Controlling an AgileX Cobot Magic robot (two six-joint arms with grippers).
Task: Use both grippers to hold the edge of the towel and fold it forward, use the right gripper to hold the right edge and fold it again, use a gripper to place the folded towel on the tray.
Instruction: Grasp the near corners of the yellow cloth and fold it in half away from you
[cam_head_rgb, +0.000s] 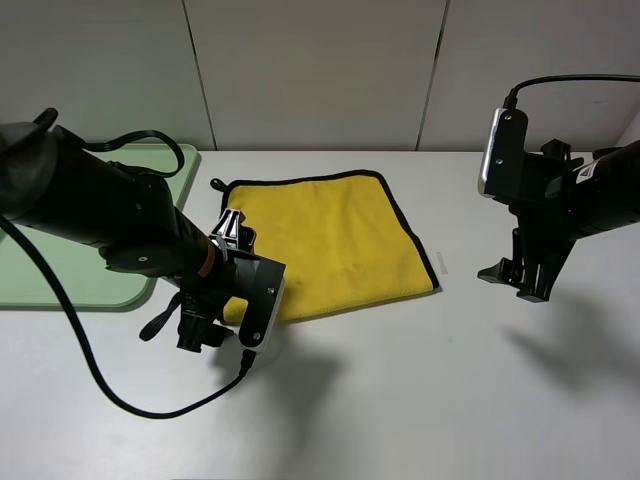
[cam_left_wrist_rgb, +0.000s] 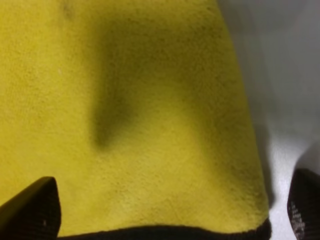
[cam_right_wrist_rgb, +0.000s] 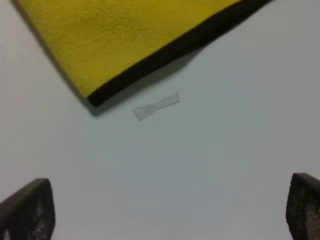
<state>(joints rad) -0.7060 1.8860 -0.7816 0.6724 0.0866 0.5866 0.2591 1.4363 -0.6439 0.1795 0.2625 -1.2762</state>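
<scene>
The yellow towel (cam_head_rgb: 330, 235) lies folded once on the white table, black trim on all sides but the near, folded edge. My left gripper (cam_head_rgb: 200, 328) hangs over its near left corner. In the left wrist view its jaws (cam_left_wrist_rgb: 167, 215) stand wide apart, with the fluffy towel (cam_left_wrist_rgb: 140, 110) and the edge of the towel (cam_left_wrist_rgb: 165, 233) between them. My right gripper (cam_head_rgb: 515, 282) hovers open off the towel's right side. The right wrist view shows that gripper (cam_right_wrist_rgb: 165, 215) over bare table, short of the towel's corner (cam_right_wrist_rgb: 120, 35). The pale green tray (cam_head_rgb: 60, 275) sits at the far left, partly behind the left arm.
A small clear strip of tape (cam_head_rgb: 441, 265) lies on the table just right of the towel, seen closer as tape (cam_right_wrist_rgb: 156, 106) in the right wrist view. Black cable (cam_head_rgb: 110, 385) loops across the table below the left arm. A grey panelled wall stands behind.
</scene>
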